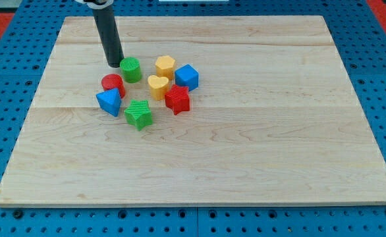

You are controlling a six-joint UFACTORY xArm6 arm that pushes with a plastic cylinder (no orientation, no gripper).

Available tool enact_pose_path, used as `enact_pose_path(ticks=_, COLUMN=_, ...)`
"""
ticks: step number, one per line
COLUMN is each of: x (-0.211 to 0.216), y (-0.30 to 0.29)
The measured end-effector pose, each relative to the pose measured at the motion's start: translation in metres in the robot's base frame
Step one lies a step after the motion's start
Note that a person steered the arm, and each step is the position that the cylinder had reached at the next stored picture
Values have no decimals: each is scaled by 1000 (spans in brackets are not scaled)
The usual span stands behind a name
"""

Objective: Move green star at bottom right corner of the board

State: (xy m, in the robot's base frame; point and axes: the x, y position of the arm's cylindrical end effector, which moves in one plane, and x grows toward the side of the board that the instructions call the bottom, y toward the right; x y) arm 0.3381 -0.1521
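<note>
At the view's bottom, the wooden board [259, 164] shows its near edge, and this near part carries no block. The board lies on a blue perforated table [384, 79].

Going up from that edge, the first block is the green star [138, 114]. It lies left of the board's middle, at the near side of the group of blocks, well apart from the bottom right corner of the board. Just behind it on the view's left is the blue triangular block [109, 101], and on the view's right is the red star [177, 99]. The green star is close to both; I cannot tell if it touches them.

Further up come the red cylinder [112, 84], just behind the blue triangular block, and the yellow heart [157, 85], close to the red star. Beside the heart on the right is the blue cube-like block [187, 77]. Behind these stand the green cylinder [131, 69] and the yellow hexagonal block [165, 66].

Farthest is my tip [114, 65], the lower end of the dark rod. It has no claw that could open or close, and it holds nothing. It stands just to the left of the green cylinder, maybe touching it. The green star is nearer to the view's bottom and a little to the right of my tip, with the red cylinder and green cylinder between them.
</note>
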Motion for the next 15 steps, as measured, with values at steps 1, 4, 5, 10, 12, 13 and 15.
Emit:
enact_pose_path(ticks=1, x=26, y=-17)
enact_pose_path(ticks=4, x=124, y=33)
enact_pose_path(ticks=5, x=146, y=17)
enact_pose_path(ticks=10, x=192, y=207)
enact_pose_path(ticks=12, x=174, y=206)
enact_pose_path(ticks=13, x=174, y=258)
enact_pose_path(ticks=15, x=175, y=266)
